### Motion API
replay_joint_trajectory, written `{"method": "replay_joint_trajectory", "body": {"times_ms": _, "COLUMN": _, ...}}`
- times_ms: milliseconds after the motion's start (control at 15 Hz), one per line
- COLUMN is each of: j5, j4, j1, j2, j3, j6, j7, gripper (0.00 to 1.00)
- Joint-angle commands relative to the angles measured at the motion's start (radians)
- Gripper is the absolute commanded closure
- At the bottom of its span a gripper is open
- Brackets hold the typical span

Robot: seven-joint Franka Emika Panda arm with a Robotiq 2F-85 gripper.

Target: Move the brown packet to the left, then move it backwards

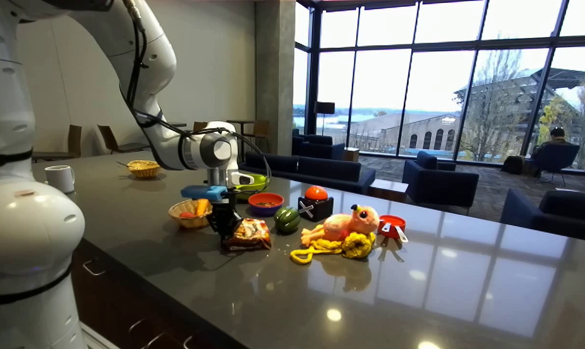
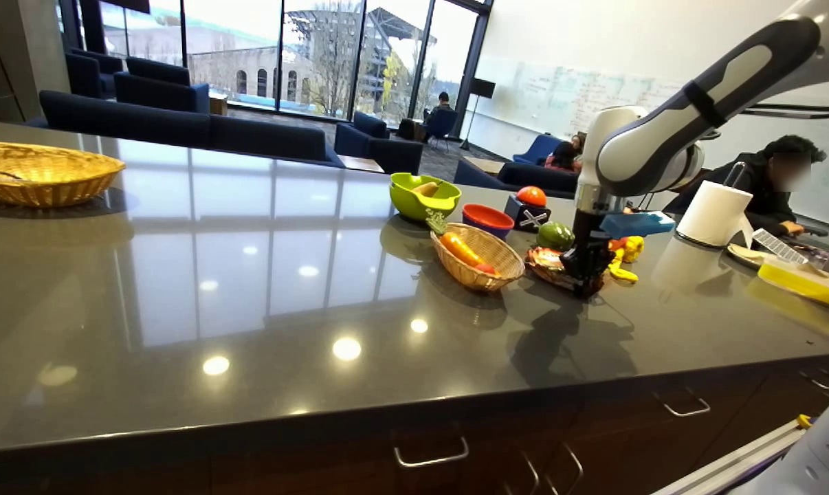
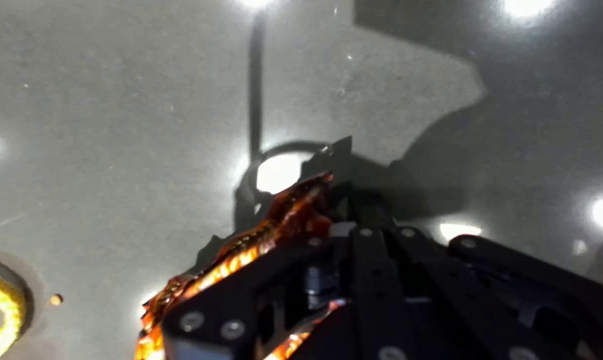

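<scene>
The brown packet (image 1: 253,233), a crinkled golden-brown foil bag with orange-red print, lies on the grey counter. It also shows in an exterior view (image 2: 546,262), partly hidden behind the gripper. My gripper (image 1: 224,233) points down with its fingertips low at the packet's near side; it also shows in an exterior view (image 2: 585,280). In the wrist view the fingers (image 3: 380,224) are drawn together. The packet (image 3: 294,210) lies along the outside of the left-hand finger, partly covered by it. Whether an edge is pinched at the dark tips is not clear.
A wicker basket (image 1: 177,220) with a toy carrot stands close to the gripper. Behind the packet are a green melon (image 1: 287,219), a red-and-purple bowl (image 1: 266,207), a black button box (image 1: 321,207) and a green bowl (image 2: 421,203). A pink plush bird (image 1: 338,227) lies beyond the packet.
</scene>
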Motion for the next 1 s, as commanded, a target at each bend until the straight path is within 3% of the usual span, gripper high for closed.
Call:
{"method": "replay_joint_trajectory", "body": {"times_ms": 0, "j5": -0.032, "j4": -0.004, "j1": -0.008, "j2": -0.022, "j3": -0.004, "j6": 0.043, "j7": 0.042, "gripper": 1.00}}
{"method": "replay_joint_trajectory", "body": {"times_ms": 400, "j5": -0.082, "j4": 0.004, "j1": -0.009, "j2": -0.029, "j3": -0.006, "j6": 0.066, "j7": 0.099, "gripper": 1.00}}
{"method": "replay_joint_trajectory", "body": {"times_ms": 600, "j5": 0.052, "j4": -0.060, "j1": 0.009, "j2": -0.127, "j3": 0.006, "j6": -0.021, "j7": -0.034, "gripper": 1.00}}
{"method": "replay_joint_trajectory", "body": {"times_ms": 933, "j5": 0.149, "j4": -0.182, "j1": 0.040, "j2": -0.374, "j3": 0.027, "j6": -0.144, "j7": -0.111, "gripper": 1.00}}
